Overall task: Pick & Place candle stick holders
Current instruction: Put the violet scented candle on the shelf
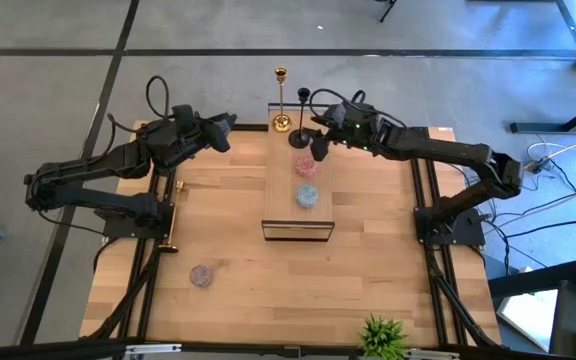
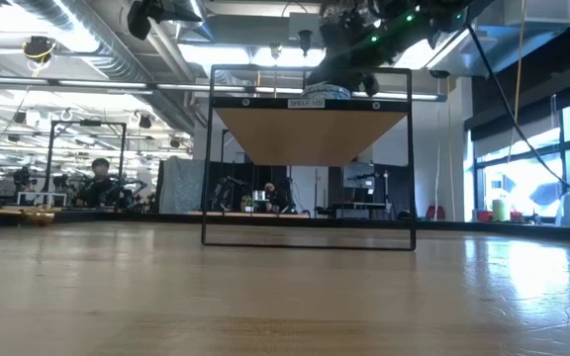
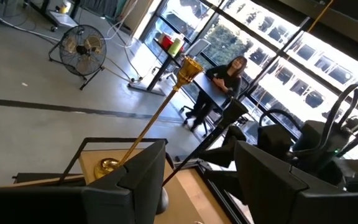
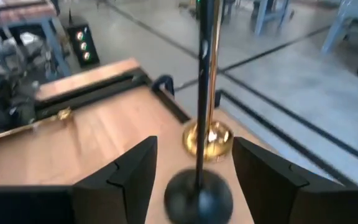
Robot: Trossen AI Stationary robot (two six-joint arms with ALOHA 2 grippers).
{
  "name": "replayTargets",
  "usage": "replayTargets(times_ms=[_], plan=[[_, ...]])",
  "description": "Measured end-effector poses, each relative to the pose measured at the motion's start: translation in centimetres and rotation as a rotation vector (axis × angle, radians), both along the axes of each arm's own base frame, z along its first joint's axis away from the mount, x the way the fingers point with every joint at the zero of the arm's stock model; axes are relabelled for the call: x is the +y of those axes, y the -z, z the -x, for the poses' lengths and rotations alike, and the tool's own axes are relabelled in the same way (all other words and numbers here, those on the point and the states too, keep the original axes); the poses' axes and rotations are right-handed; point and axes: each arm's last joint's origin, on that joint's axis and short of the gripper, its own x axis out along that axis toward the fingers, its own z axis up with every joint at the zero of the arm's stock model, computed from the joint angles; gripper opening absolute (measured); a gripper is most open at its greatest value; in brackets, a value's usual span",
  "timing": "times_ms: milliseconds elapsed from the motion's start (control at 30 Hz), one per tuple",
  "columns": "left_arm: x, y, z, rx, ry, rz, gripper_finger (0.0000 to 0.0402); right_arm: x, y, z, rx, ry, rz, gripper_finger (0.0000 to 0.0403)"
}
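Two candle stick holders show at the far edge of the worktop [image 1: 228, 230], well placed for a reach from either side. Left gripper [image 1: 226, 132] hovers short of them, fingers [image 3: 143, 171] spread and empty — waiting, it seems. Next, the gold holder [image 1: 281, 100] stands upright on its round base, and just beside it the black holder [image 1: 303, 115] is also upright. Right gripper [image 4: 194, 174] has its open fingers [image 4: 263, 168] either side of the black stem, not yet closed — lined up for a low grasp, I judge.
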Motion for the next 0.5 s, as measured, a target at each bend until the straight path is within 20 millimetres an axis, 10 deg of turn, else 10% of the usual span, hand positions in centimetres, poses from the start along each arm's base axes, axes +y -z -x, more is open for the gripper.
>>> replayTargets(times_ms=[500], plan=[[-0.1,0.2,-0.1,0.039,0.068,-0.008,0.019,5.7,-4.0,3.6,-0.02,-0.272,-0.077,0.0213]])
